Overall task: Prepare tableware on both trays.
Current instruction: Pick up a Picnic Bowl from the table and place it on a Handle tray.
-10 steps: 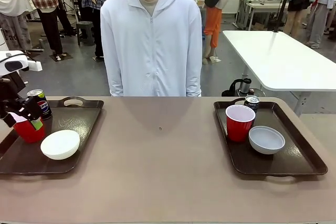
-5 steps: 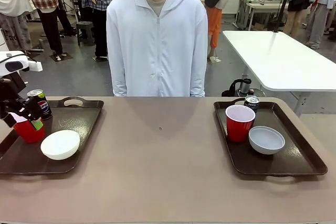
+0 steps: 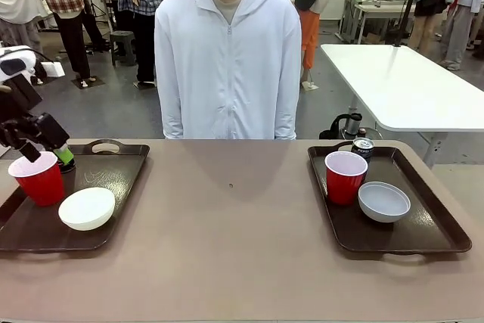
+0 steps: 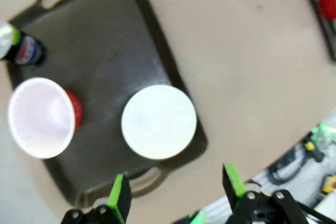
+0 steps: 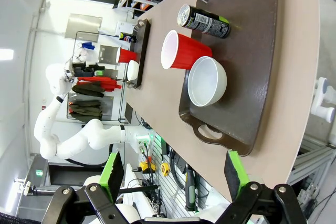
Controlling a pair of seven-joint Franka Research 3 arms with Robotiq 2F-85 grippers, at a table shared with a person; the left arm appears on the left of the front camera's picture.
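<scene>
**A:** What do you see on the left?

**B:** I see a dark brown plastic tray point(image 3: 113, 179) with a raised rim. On it stand a shiny red cup point(image 3: 36, 178), white inside, a round cream bowl point(image 3: 87, 208) and a slim dark can point(image 4: 21, 51). My left pincer point(image 4: 176, 192) hangs above the cup, jaws apart, holding nothing.

**A:** And the right?

**B:** The other tray point(image 3: 423, 217) on the tan surface point(image 3: 234, 247) holds a red cup point(image 3: 345, 176), a grey-white bowl point(image 3: 383, 201) and a can point(image 3: 363, 147). My right pincer point(image 5: 170, 174) is wide apart, well away from them.
</scene>
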